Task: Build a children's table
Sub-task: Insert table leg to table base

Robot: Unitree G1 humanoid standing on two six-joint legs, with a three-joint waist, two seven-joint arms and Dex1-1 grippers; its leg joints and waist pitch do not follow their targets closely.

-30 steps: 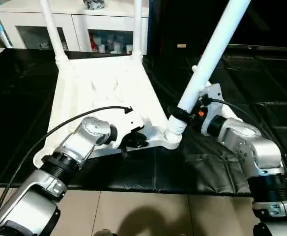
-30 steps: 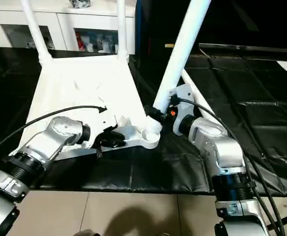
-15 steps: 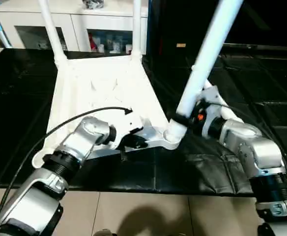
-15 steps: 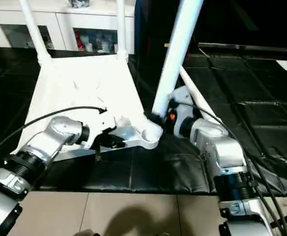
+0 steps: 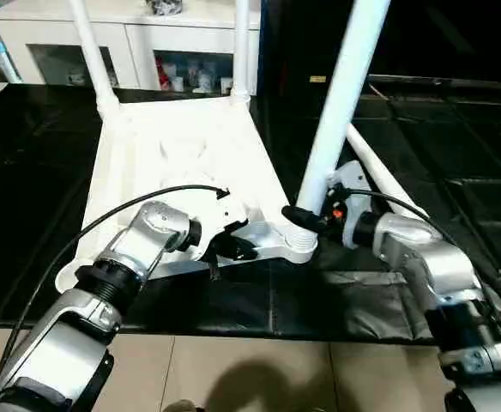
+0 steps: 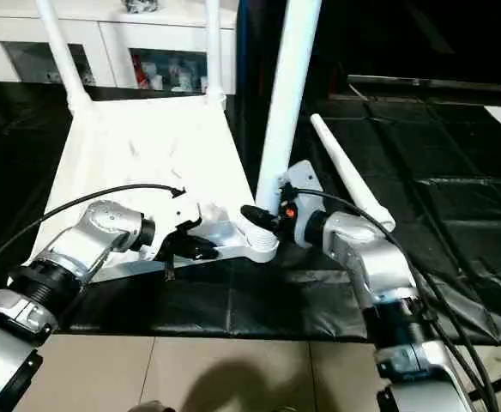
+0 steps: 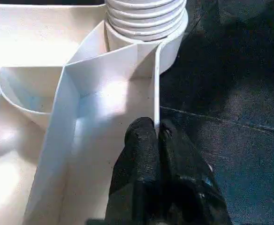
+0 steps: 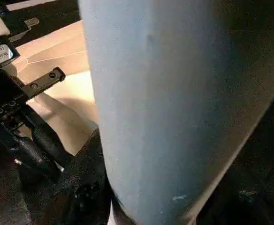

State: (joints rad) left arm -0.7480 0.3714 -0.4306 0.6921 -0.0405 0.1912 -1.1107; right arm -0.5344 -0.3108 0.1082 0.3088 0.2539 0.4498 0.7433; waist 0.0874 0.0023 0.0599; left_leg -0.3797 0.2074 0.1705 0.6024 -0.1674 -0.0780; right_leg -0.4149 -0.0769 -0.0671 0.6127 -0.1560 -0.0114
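Observation:
The children's table top (image 5: 182, 154) lies upside down on the black mat, with two white legs (image 5: 92, 51) (image 5: 240, 43) standing in its far corner sockets. My right gripper (image 5: 306, 219) is shut on a third leg (image 5: 341, 103) just above its ribbed base. That leg stands nearly upright in the near right corner socket (image 5: 298, 247) and shows close up in the right wrist view (image 8: 165, 103). My left gripper (image 5: 238, 249) is shut on the top's thin rim wall (image 7: 156, 84) beside that socket. A fourth leg (image 6: 349, 180) lies on the mat to the right.
A white glass-door cabinet (image 5: 147, 43) stands behind the table top. The black mat (image 5: 456, 146) covers the work table around it, and pale floor tiles (image 5: 259, 378) run along the near edge. Black cables (image 5: 105, 219) loop over both forearms.
The held leg has swung from leaning right to nearly upright over the corner socket. My right gripper moved left with it, uncovering the leg on the mat. My left gripper stays on the rim.

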